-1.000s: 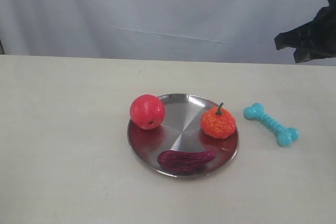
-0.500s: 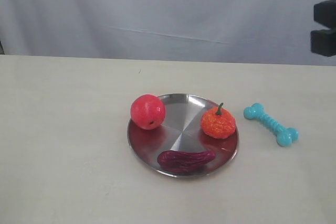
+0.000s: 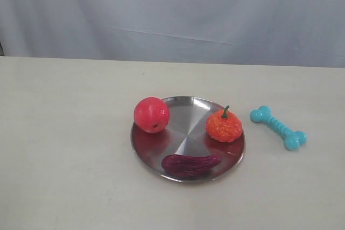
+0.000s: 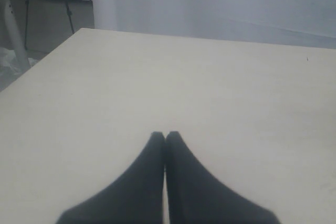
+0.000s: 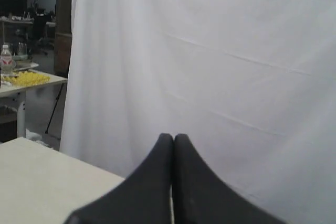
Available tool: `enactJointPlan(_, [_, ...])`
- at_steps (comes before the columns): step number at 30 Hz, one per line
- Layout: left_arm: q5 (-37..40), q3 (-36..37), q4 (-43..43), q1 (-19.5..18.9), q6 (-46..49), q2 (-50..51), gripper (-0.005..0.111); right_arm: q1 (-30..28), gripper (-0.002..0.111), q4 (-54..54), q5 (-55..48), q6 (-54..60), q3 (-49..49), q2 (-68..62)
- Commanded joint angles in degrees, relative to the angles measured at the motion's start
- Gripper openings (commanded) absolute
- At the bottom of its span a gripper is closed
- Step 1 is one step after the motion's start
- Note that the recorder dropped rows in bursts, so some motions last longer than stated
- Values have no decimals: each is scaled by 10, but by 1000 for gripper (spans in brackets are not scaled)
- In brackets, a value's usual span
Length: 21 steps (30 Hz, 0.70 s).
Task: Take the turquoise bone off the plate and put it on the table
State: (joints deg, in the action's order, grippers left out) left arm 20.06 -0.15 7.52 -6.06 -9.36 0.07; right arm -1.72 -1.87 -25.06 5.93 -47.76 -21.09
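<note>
Turquoise bone (image 3: 278, 127) — ribbed, knobby — on matte table (image 3: 70, 133); L gripper (image 4: 165, 134), R gripper (image 5: 173, 137) closed.

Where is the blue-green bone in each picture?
Exterior view: the turquoise bone lies on the table, right of the plate, not touching it.
Left wrist view: not in it; only table and the shut left gripper.
Right wrist view: not in it; the shut right gripper faces the curtain.
Shared landmark: the table appears in all three.
</note>
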Motion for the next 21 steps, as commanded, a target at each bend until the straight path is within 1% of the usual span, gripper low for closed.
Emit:
enactJointPlan(1, [-2,1,0,3,0,-1,0,0,0,6,-41,-11,3,65])
enactJointPlan(8, [-2,1,0,3,0,-1,0,0,0,-2,-65,-30,3,152])
enactJointPlan(12, [-2,1,0,3,0,-1,0,0,0,-11,-124,-43,3,206])
enactJointPlan(17, [-2,1,0,3,0,-1,0,2,0,-10,-179,-46,-8,211])
enactJointPlan(21, [-2,1,0,3,0,-1,0,2,0,-11,-184,-46,-9,211])
